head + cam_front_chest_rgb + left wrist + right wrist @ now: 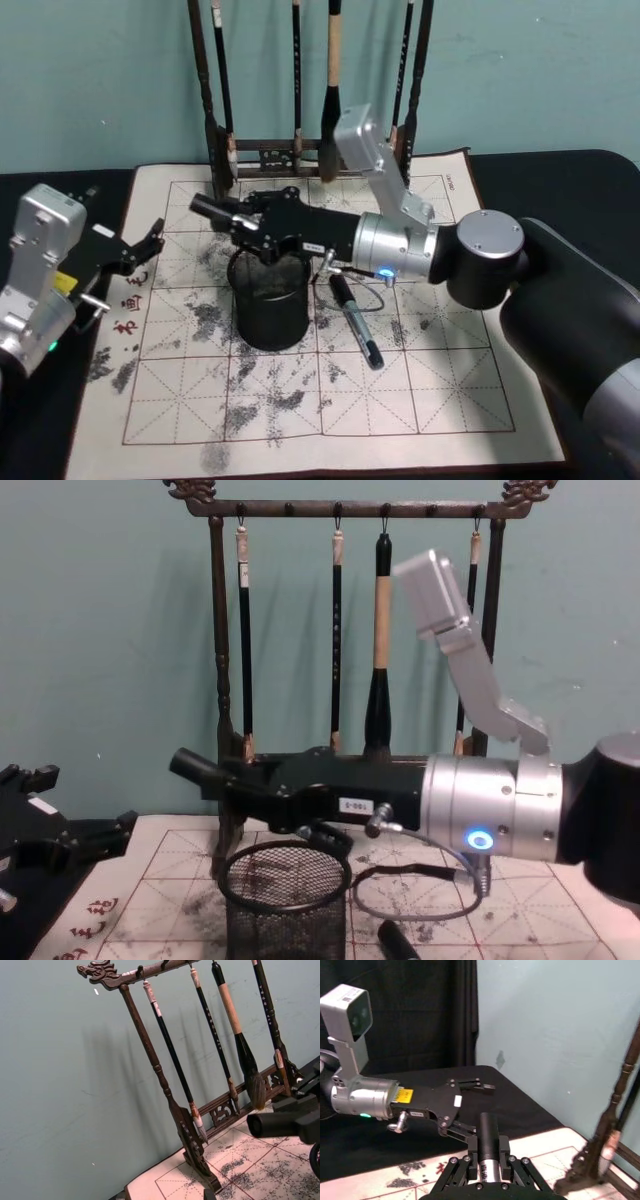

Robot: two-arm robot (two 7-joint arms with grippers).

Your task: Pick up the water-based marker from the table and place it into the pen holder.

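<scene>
At the left edge of the calligraphy mat (450, 380), the left gripper (150, 243) hangs idle with its jaws apart, clear of the work. Near the middle, the water-based marker (212, 209) is held at a slant in the air, one end poking leftward past the rim of the pen holder (265, 310) below. It slants because the right gripper (258, 220), jaws clamped on its barrel, reaches in sideways from the right, so it probably needs tipping upright before release. Right of the holder, a second pen (355, 320) lies on the mat.
</scene>
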